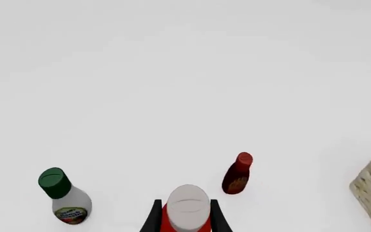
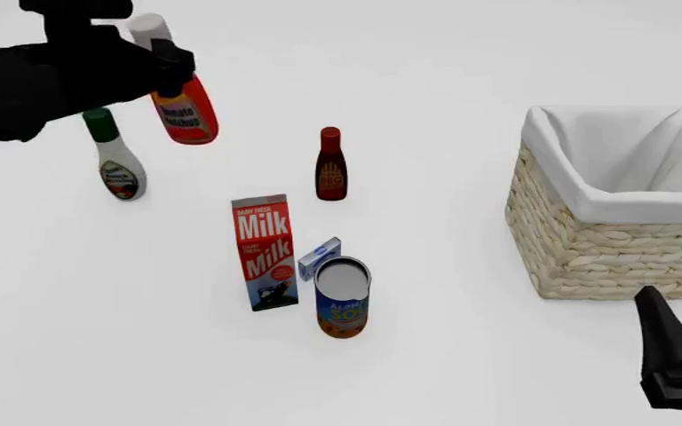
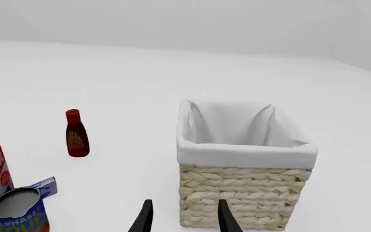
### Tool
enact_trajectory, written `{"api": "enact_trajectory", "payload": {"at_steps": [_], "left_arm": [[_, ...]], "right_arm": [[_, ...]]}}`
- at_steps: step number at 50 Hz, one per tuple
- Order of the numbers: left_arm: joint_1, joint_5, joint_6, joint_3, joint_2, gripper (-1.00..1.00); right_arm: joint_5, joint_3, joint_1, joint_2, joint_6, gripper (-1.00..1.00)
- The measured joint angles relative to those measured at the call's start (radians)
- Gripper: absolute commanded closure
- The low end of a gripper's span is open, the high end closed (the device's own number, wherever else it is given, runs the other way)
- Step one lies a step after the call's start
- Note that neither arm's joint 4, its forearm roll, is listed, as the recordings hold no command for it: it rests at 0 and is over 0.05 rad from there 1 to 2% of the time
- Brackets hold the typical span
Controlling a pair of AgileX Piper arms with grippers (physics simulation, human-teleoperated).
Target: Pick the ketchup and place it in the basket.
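A plain white table (image 2: 460, 89) fills the scene. At far left, the left gripper (image 2: 157, 67) is clamped on the ketchup (image 2: 185, 111), holding it tilted in the air above the table, beside the green-capped white bottle (image 2: 116, 169). The basket (image 2: 607, 240) stands well apart at right. The right gripper (image 3: 182, 217) hangs near the basket, jaws parted and holding nothing.

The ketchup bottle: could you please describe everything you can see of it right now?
The ketchup bottle is a bright red squeeze bottle, plastic-looking, with a white cap and a yellow-orange label bearing dark text. It hangs tilted in the air, lifted off the table, cap uppermost, at the far left. The left end effector grips it near the neck, its dark fingers flanking the bottle just below the cap.
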Motion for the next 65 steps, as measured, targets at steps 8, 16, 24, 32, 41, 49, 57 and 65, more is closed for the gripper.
{"api": "enact_trajectory", "payload": {"at_steps": [8,16,24,32,41,49,57,65], "left_arm": [[-0.03,0.063,0.002,0.047,-0.108,1.0],[-0.075,0.131,0.001,0.084,-0.206,1.0],[-0.124,0.194,0.006,0.104,-0.281,1.0],[-0.18,0.255,0.019,0.112,-0.337,1.0],[-0.244,0.305,0.029,0.121,-0.377,1.0],[-0.297,0.343,0.041,0.113,-0.392,1.0],[-0.352,0.375,0.063,0.082,-0.388,1.0],[-0.401,0.402,0.079,0.039,-0.374,1.0]], "right_arm": [[0.04,-0.04,0.057,-0.012,-0.044,-1.0],[0.077,-0.095,0.139,-0.006,-0.113,-1.0],[0.09,-0.146,0.219,0.039,-0.166,-1.0],[0.088,-0.205,0.313,0.123,-0.184,-1.0],[0.086,-0.287,0.429,0.224,-0.174,-1.0],[0.076,-0.351,0.529,0.313,-0.15,-1.0],[0.056,-0.399,0.622,0.406,-0.145,-1.0],[0.043,-0.443,0.694,0.483,-0.133,-1.0]]}}
